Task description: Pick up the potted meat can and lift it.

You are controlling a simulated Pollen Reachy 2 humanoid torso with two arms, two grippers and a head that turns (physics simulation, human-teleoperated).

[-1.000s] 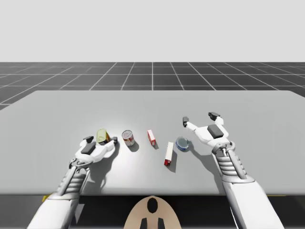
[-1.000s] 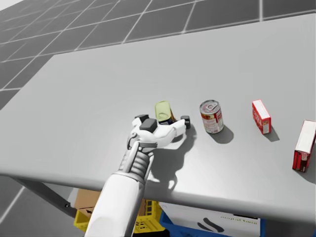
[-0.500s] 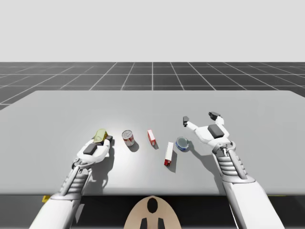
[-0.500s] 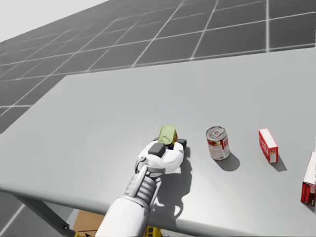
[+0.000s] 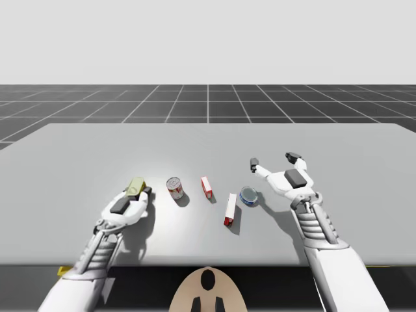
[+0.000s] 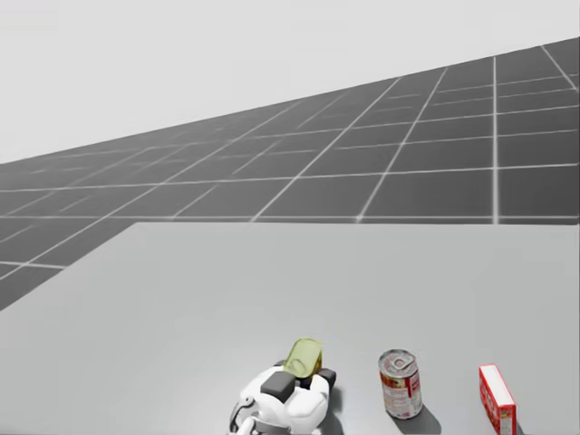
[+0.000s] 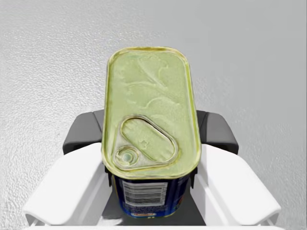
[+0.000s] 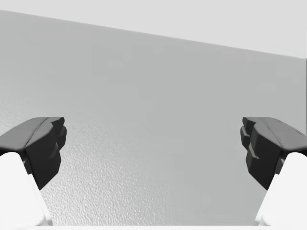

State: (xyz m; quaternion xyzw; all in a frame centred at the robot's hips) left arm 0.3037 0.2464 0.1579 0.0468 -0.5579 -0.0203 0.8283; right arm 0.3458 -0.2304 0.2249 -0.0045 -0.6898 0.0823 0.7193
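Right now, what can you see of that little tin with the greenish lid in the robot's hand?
The potted meat can is a small metal tin, oblong with rounded corners. Its pale yellow-green lid has a pull tab; the side is dark blue with a barcode. The dark fingers of my left gripper clamp it from two sides over the grey table. Whether it touches the table I cannot tell.

Bright, flat light across your table.
Light from upper left: the red-labelled round can throws a short soft shadow to its right; just nearer you than that can, the table shows a pale sheen.
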